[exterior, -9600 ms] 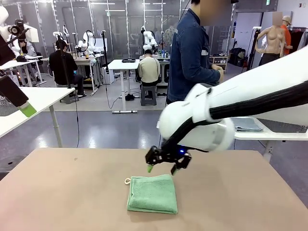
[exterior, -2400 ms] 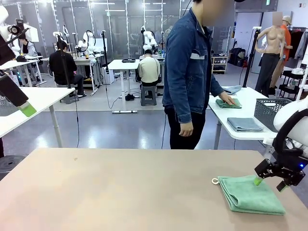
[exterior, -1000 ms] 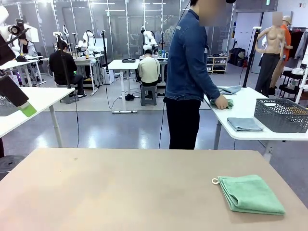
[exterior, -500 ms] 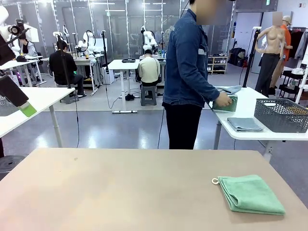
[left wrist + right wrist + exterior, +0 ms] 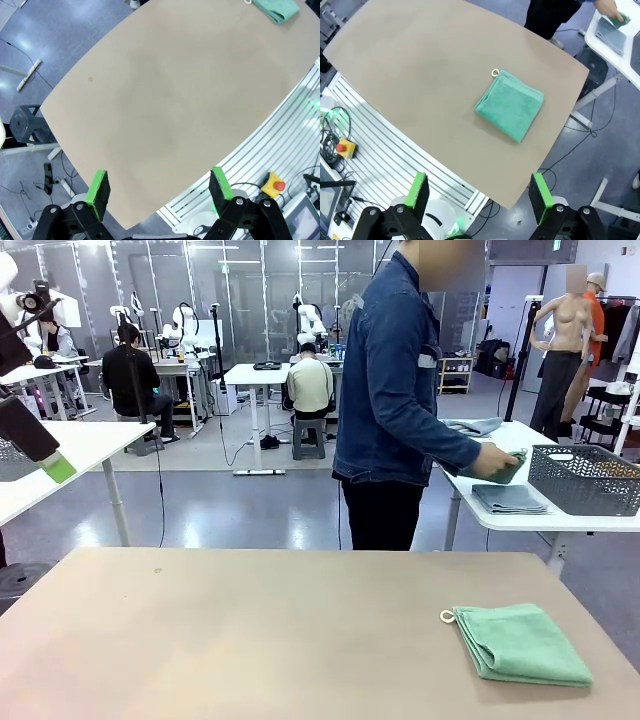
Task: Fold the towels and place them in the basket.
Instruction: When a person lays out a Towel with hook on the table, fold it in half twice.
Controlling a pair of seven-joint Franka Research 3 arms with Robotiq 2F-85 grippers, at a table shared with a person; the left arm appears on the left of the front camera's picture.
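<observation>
Front view: shows the mint-green towel (image 5: 520,643) folded near the worktop's (image 5: 250,630) right edge, well apart from the wire-mesh basket (image 5: 585,478) on the side table (image 5: 520,520) beyond.

Left wrist view: shows the left hand (image 5: 159,186) spread, pinching nothing, over bare worktop.

Right wrist view: shows the right hand (image 5: 479,192) spread above the towel.

Seems past folding; next calls for pinching the towel and carrying it to the basket.

Setting: laboratory hall, open-plan. Evidence: glossy grey floor (image 5: 230,510); rows of white worktables (image 5: 255,373) with seated people (image 5: 309,385) at them; glass partition walls (image 5: 250,290); trailing cables (image 5: 159,490); a red emergency-stop button (image 5: 275,185) on a yellow box beside a slotted aluminium frame (image 5: 262,142).
</observation>
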